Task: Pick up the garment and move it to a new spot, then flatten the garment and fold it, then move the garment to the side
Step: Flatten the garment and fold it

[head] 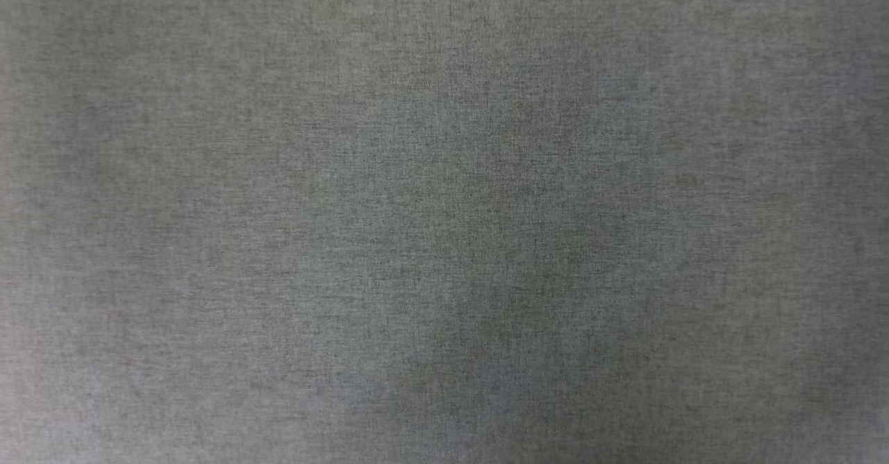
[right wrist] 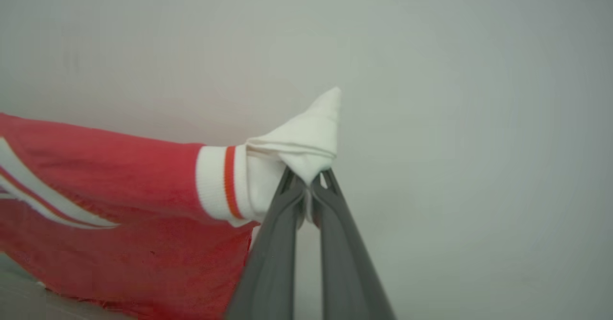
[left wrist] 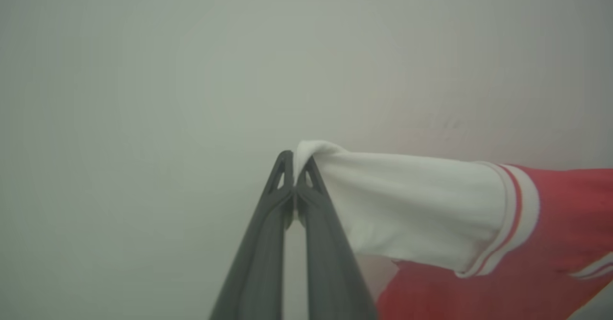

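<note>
Your left gripper [left wrist: 295, 166] has its two dark fingers [left wrist: 258, 262] pressed together, the tips clamped on the end of a white sleeve [left wrist: 412, 205] of the garment [left wrist: 570, 243]. In the left wrist view that sleeve runs to the right from the tips, drawn fairly flat, as far as a red-and-white striped trim [left wrist: 515, 214] where the red body begins. More red cloth hangs below the sleeve toward the bottom right corner, and another white stripe crosses it near the right edge. Behind it you see a pale, blurred backdrop [left wrist: 143, 95]; what it is you cannot tell.

Your right gripper [right wrist: 310, 181] is closed too. Its fingers [right wrist: 278, 262] meet at the tips with a bunched fold of the other sleeve [right wrist: 301, 142] pinched between them, and a peak of white cloth pokes up above the tips. In the right wrist view the sleeve leads left through a striped band [right wrist: 225, 186] into the red body, which spreads to the left edge and sags toward the bottom left. White stripes cross the red near that edge.

So the red jersey hangs between your two grippers, one sleeve in each. Whether its lower edge touches anything, you cannot tell.

The head view looks down on a grey woven surface [head: 444, 214], with a soft shadow below its middle.
</note>
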Tool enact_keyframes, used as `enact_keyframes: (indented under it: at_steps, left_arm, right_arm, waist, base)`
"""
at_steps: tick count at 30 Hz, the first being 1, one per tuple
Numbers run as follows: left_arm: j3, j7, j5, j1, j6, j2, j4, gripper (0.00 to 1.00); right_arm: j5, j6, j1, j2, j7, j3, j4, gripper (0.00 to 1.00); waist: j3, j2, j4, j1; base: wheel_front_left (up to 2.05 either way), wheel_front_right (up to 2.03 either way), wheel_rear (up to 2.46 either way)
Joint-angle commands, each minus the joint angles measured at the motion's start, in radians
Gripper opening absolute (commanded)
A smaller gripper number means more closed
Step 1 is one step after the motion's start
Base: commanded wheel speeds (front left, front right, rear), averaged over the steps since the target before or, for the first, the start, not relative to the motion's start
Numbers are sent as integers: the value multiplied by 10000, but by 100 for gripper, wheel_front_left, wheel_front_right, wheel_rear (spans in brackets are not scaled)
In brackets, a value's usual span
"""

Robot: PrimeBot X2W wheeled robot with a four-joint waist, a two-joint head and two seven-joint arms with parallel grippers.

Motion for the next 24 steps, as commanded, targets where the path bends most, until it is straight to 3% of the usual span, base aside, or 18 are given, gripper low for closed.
enact_keyframes:
  at_steps: [1, 7, 13, 24]
  left_arm:
    - [51, -67, -73, 261, 3, -6, 115, 0]
    - [48, -241, -392, 838, -154, -174, 646, 0]
    - [-186, -496, -713, 2110, -360, -439, 1344, 0]
    - [-769, -622, -1543, 6271, -493, -886, 1230, 0]
  right_arm:
    - [85, -14, 58, 75, -93, 20, 114, 0]
    - [241, -14, 810, 261, -100, 129, 583, 0]
    - [749, -14, 2658, 104, -18, 389, 610, 0]
    - [1920, -15, 8025, -453, 567, 295, -1801, 0]
  waist:
    - [174, 0, 8, -3]
    - [57, 0, 7, -3]
    - [-1004, 0, 107, -3]
    - [-3584, 0, 331, -3]
  base:
    - [0, 0, 0]
    - [0, 0, 0]
    - [0, 0, 0]
    - [0, 0, 0]
